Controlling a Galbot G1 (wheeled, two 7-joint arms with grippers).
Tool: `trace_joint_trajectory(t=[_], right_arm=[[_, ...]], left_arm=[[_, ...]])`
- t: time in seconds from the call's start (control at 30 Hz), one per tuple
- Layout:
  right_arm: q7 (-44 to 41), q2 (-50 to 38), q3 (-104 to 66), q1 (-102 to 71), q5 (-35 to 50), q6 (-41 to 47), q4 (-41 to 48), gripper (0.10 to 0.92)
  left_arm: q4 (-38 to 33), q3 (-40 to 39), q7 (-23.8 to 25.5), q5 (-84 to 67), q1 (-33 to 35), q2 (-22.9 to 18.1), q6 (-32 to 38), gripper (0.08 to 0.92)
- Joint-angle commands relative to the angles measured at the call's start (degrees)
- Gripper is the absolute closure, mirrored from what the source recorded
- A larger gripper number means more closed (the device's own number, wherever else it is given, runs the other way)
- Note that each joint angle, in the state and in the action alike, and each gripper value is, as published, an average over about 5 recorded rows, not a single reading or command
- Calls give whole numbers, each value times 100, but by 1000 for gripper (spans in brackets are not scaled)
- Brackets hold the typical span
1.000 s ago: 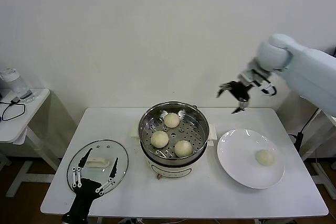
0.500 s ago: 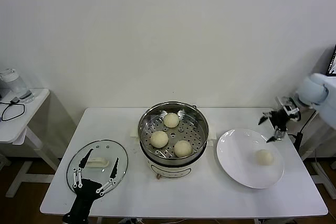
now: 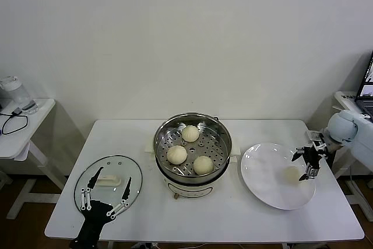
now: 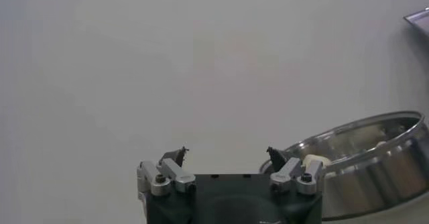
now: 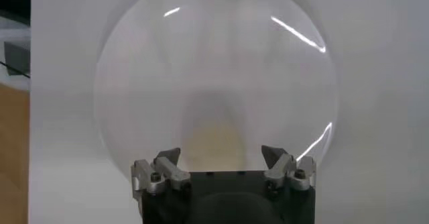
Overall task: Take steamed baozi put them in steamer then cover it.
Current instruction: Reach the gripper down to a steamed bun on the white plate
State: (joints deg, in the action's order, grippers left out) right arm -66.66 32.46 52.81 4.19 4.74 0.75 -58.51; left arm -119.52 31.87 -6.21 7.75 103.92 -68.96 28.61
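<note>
Three small domed cream-white dough buns (image 3: 190, 148) sit in the round shiny steel steamer pot (image 3: 192, 147) at the middle of the white surface (image 3: 233, 214). The fourth bun (image 3: 291, 173) lies on the flat round white plate (image 3: 265, 173), directly beneath and just ahead of the right pincer (image 3: 307, 161), fingers apart. Being round, it favours no approach angle. The left pincer (image 3: 105, 193), also spread, hovers over the clear glass lid (image 3: 111, 164), well apart.

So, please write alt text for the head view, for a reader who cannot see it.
The open right gripper hovers over the last baozi on the white plate. Three baozi sit in the steamer; the left gripper waits over the glass lid.
</note>
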Motion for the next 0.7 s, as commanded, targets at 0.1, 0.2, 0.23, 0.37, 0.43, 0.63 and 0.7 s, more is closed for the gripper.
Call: trace_joint_trajectory(t=[0.1,0.2,0.23,0.37,0.43,0.63,0.7], right_arm=[[224,268,-357,-474,-275,-1,337,203],[241,350,-376,-487,-314,-11,428,203],[240,369,-378,-488,-323,-13,441,205],[220,390,-349,-485,-372,-13,416,240],[203,375,-338,-481,-405,-15,387,278],[91,307,-269,-247,-426,-30,240,340],[5,295,-207,-14,-399,-31,166,346]], left_arm=[[39,84,-2,-5,-24,17,-8,177],[26,105,-2,-7,-5,17,-3,177],[21,107,-2,-7,-1,15,-3,177],[14,108,-3,-6,2,5,-5,177],[11,108,-3,-6,7,1,-3,177],[-8,119,-3,-8,11,5,-4,177],[-22,117,-4,-9,6,7,-8,177]])
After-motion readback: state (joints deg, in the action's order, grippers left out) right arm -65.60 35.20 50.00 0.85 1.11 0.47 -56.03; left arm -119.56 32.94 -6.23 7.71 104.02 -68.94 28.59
